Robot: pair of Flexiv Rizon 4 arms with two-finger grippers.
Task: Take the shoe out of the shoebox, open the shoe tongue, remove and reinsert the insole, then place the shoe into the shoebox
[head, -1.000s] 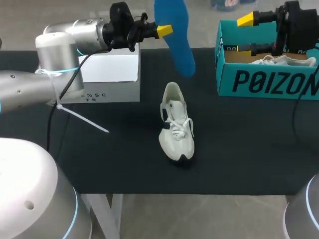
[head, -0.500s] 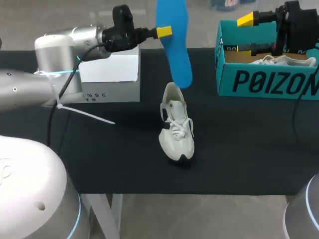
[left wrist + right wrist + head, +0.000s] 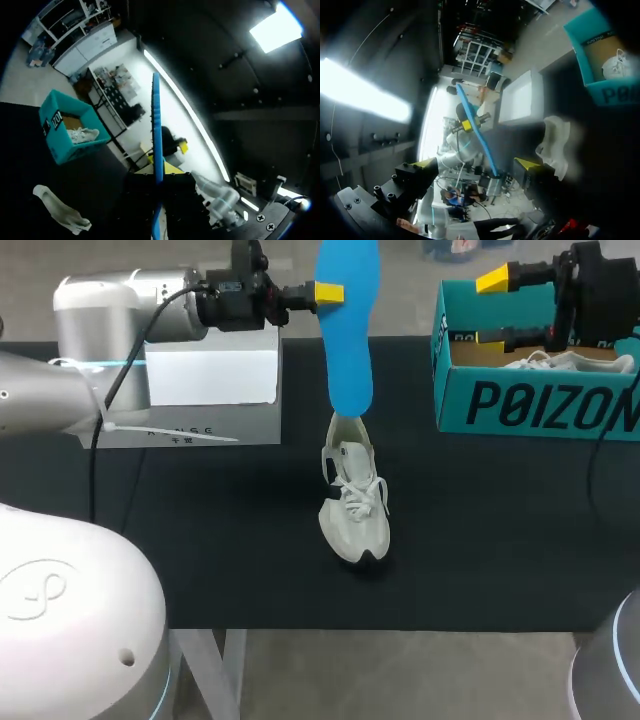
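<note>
My left gripper (image 3: 330,292) is shut on the top part of a blue insole (image 3: 347,340), which hangs nearly upright with its lower end just above the heel of the white shoe (image 3: 353,502). The shoe lies on the black table, toe toward the front edge. In the left wrist view the insole (image 3: 157,130) shows edge-on between the fingers, with the shoe (image 3: 60,216) below. My right gripper (image 3: 492,308) stands open over the left end of the teal shoebox (image 3: 530,400), nothing between its fingers. The right wrist view shows the insole (image 3: 477,135) and shoe (image 3: 555,140) ahead.
A second white shoe (image 3: 572,362) lies inside the teal shoebox. A white box (image 3: 215,390) stands at the back left, under my left arm. The table's front edge runs a little in front of the shoe's toe.
My left wrist has turned, swinging the insole from a slant to nearly upright; its lower end moved left to above the shoe's heel. The right arm has stayed put.
</note>
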